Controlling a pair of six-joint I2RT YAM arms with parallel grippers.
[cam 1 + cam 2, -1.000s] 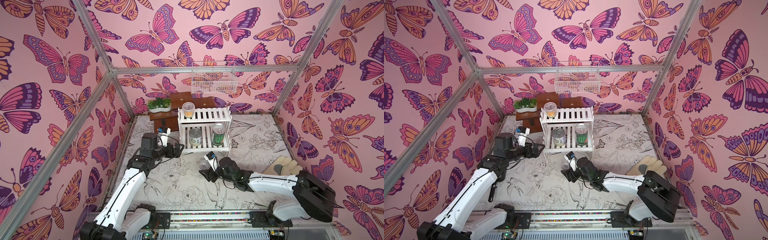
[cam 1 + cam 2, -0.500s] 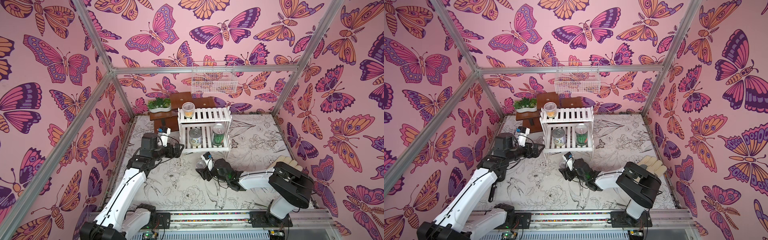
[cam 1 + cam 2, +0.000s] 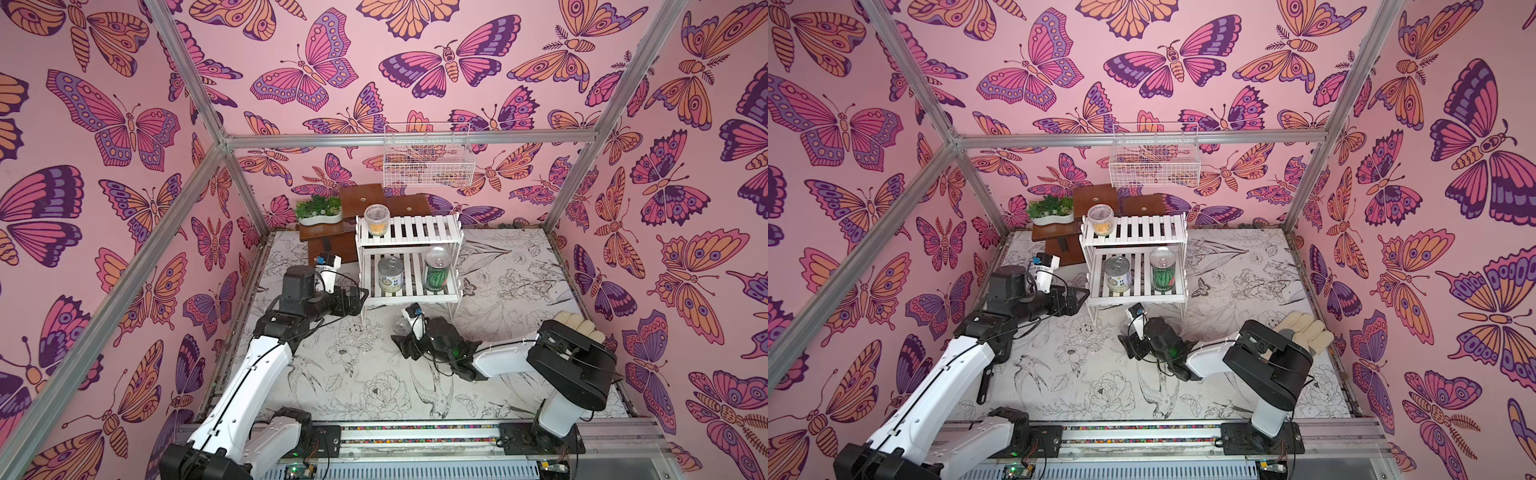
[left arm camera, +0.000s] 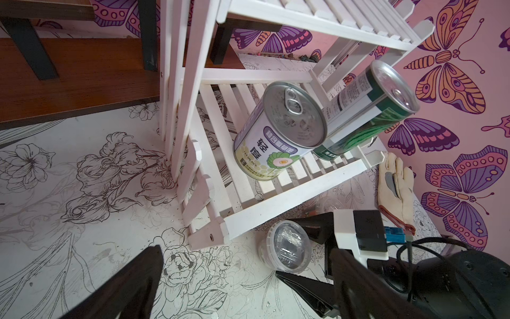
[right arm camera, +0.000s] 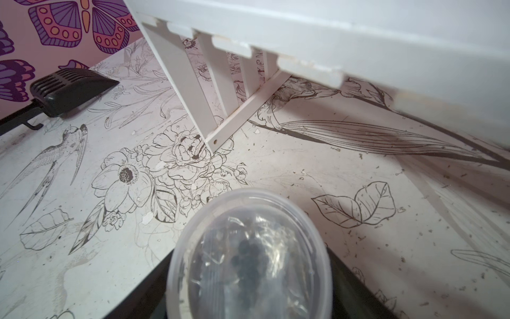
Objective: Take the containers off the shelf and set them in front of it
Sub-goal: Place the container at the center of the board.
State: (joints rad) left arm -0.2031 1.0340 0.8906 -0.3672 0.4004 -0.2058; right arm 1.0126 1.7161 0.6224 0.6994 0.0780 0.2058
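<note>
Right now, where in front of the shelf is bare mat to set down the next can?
Free: the mat between the clear cup and the front rail; also between the shelf and the glove. Crowded: at the shelf's front legs, around that cup.

White slatted shelf (image 3: 419,232) stood upright, a yellow-filled clear cup (image 3: 377,219) on its top tier, pale-labelled can (image 3: 391,275) and watermelon can (image 3: 437,270) upright below — clear lidded cup (image 4: 287,248) just in front.

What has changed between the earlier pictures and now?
The right arm folded its elbow inward; the right gripper, with the clear cup between its jaws, edged left before the shelf. Whether it let go is unclear. Left gripper, pale can, watermelon can, yellow cup: unchanged.
</note>
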